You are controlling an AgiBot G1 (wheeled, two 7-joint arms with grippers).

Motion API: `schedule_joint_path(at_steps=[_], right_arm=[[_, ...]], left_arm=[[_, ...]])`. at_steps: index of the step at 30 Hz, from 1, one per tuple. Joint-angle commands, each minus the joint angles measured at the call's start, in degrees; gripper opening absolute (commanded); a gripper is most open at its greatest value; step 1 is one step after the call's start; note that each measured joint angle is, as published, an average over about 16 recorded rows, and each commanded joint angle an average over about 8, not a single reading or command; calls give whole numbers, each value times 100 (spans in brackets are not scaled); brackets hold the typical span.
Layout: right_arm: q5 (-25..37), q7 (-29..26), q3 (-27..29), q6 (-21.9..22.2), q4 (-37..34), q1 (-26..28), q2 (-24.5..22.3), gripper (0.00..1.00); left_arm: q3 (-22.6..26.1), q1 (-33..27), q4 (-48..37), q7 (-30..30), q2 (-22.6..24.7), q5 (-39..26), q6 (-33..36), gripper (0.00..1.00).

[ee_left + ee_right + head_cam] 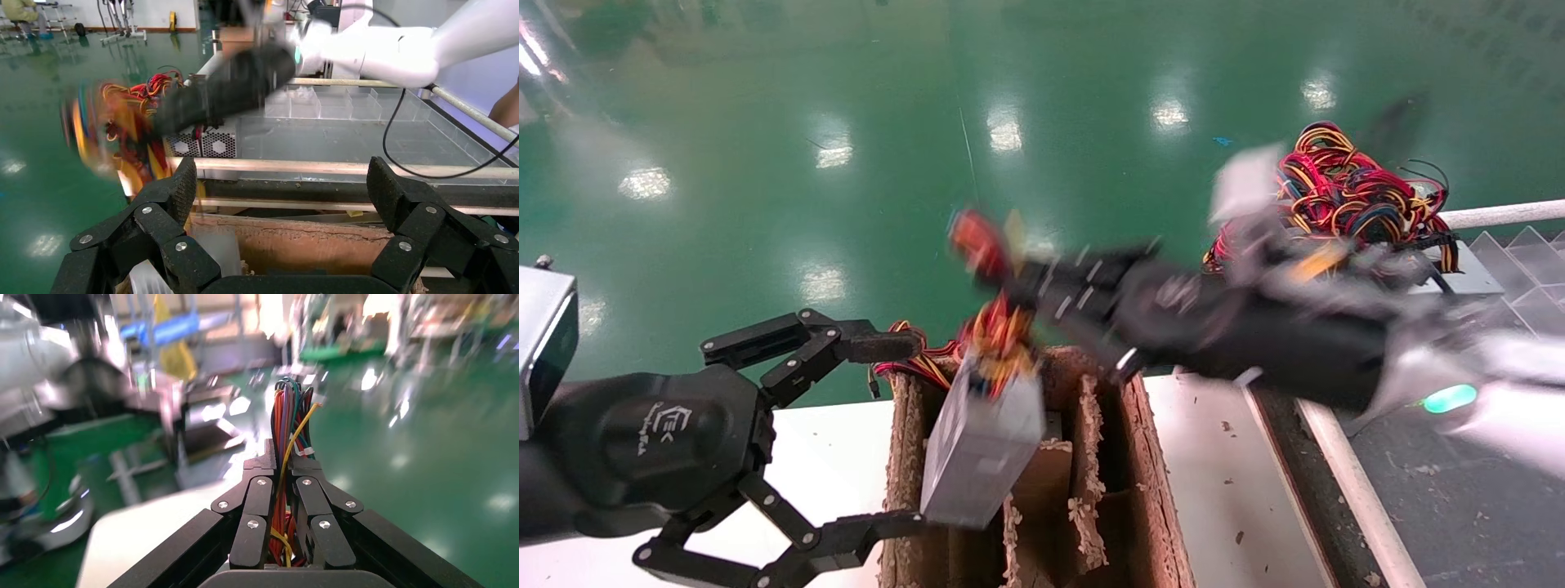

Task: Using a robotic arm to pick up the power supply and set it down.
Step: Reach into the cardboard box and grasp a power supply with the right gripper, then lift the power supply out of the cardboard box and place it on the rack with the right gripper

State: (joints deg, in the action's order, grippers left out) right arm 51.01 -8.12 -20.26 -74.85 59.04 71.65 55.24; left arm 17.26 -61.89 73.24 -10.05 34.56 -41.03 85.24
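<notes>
Black left gripper: lower left of the head view, jaws spread wide, holding nothing; one finger sits close beside the power supply's lower edge, contact not clear.
Cardboard box: bottom centre of the head view, brown, torn dividers, on a white table.
Power supply: silver-grey metal box hanging tilted over the cardboard box, lower end down among the dividers.
Long axis: steep, near upright; wired end points up, lower end leans toward the frame's bottom left.
Wires: red, yellow and orange bundle running up from the top of the power supply into the right gripper.
Right gripper: centre of the head view, blurred by motion, fingers pressed together on the wire bundle; the wrist view shows the strands pinched between the fingertips.
Handling, judged: rigid, fairly heavy, smooth-sided. Hung by soft wires it can swing and twist; strands may slip or strain at their root. A grip across the metal sides looks safer.
Far: second tangle of wires at upper right, on another unit; green glossy floor behind.
</notes>
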Motion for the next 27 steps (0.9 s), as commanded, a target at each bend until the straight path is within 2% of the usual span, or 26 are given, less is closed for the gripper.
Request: schedule_joint_path(at_steps=[1,7,15,22,27], right_arm=[[-238,-83,216,42,283,-8,-234,0],[-516,-114,845,445,860,159,-1007,0],[-192,-48,1373,919,884,609,-2153,0],[184,-91,1549,853,572,698,-3209,0],[224,-105,1701,579,123,431,-3943,0]], left_arm=[[1,0,0,0,0,0,0,100],[2,0,0,1,-1,1,-1,100],[4,-1,0,2,-2,3,-2,100],[6,-1,0,3,-2,4,-3,100],[7,-2,0,4,-3,5,-3,100]])
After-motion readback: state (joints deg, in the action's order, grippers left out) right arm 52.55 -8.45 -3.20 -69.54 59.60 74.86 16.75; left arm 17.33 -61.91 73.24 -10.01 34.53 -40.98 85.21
